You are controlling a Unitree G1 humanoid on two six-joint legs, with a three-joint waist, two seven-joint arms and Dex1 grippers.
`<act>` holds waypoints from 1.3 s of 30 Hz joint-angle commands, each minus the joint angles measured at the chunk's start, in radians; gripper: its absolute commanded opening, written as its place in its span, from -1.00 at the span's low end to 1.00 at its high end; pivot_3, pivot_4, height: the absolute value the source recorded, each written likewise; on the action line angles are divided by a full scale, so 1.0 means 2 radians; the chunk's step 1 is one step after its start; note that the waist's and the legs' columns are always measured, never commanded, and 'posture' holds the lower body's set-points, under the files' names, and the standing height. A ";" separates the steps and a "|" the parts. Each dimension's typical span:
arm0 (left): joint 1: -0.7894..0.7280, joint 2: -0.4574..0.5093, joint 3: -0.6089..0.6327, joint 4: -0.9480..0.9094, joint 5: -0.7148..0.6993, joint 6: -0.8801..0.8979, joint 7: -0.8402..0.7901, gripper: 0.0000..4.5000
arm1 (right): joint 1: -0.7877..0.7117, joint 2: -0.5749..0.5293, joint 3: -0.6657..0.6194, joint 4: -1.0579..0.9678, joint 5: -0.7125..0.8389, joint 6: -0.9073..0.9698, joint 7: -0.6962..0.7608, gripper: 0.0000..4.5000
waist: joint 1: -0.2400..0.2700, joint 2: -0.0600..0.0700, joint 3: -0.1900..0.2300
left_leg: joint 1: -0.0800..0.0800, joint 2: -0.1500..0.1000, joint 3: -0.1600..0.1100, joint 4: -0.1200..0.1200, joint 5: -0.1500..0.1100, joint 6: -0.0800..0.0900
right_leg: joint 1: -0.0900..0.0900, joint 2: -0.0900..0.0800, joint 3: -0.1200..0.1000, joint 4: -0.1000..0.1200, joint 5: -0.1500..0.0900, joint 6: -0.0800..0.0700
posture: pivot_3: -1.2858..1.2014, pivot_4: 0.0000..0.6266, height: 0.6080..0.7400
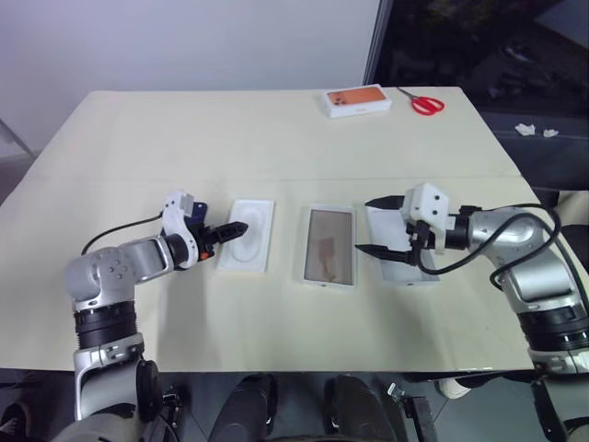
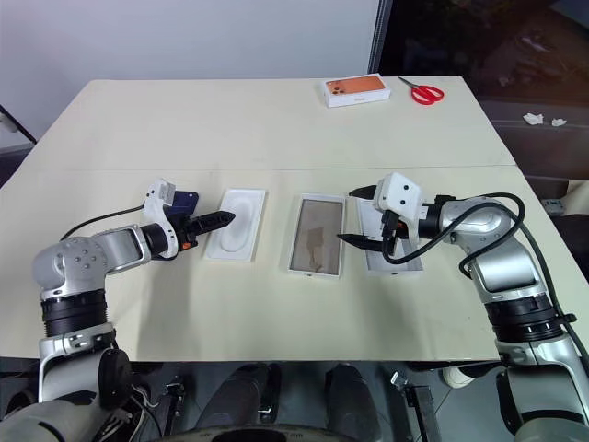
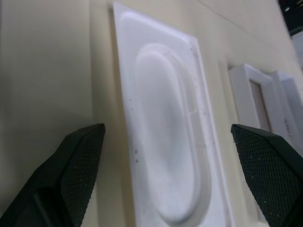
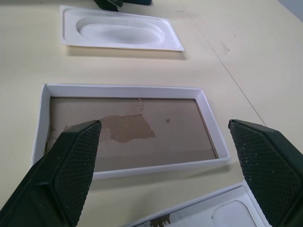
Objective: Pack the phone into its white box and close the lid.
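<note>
Both arms are reaching in over the cream table, elbows out, grippers angled slightly downward and pointing toward each other. The left gripper is hovering with its tips over the middle of the white insert, fingers spread wide and gripping nothing; the oval recess is lying between them in the left wrist view. The right gripper is hanging above another flat white piece at the right, its jaws also released and empty. Between the two grippers, the white box is lying open at the table's middle, white rim framing a brownish, shiny floor with a torn-looking patch. Far back, an orange-topped box and red scissors are sitting together.
</note>
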 commanded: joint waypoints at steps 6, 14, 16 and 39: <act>0.002 -0.015 -0.008 0.034 -0.005 -0.006 -0.005 0.89 | -0.001 0.003 -0.007 -0.024 0.005 -0.002 -0.005 1.00 | 0.006 0.000 0.000 | 0.000 0.000 0.000 0.002 0.000 0.000 | 0.001 0.000 0.000 0.000 0.000 0.000 | 0.03 -0.52 1.00; 0.016 -0.014 -0.001 0.018 -0.021 0.007 -0.007 0.42 | 0.005 0.000 -0.009 -0.030 0.006 0.001 -0.006 1.00 | 0.005 0.000 0.000 | 0.000 0.000 0.000 0.003 -0.001 0.001 | 0.001 0.000 0.000 0.000 0.000 0.000 | 0.03 -0.52 1.00; 0.018 -0.013 0.001 0.017 -0.023 0.009 -0.005 0.42 | 0.005 0.000 -0.009 -0.032 0.006 0.002 -0.007 1.00 | 0.005 0.000 0.000 | 0.000 0.000 0.000 0.003 -0.001 0.001 | 0.001 0.000 0.000 0.000 0.000 0.000 | 0.03 -0.52 1.00; 0.013 -0.025 0.051 0.037 -0.065 0.031 0.019 -0.94 | 0.015 -0.002 -0.009 -0.038 0.004 0.000 -0.009 1.00 | 0.003 0.000 0.000 | 0.000 0.000 0.000 0.002 -0.001 0.001 | 0.001 0.000 0.000 0.000 0.000 0.000 | 0.03 -0.52 1.00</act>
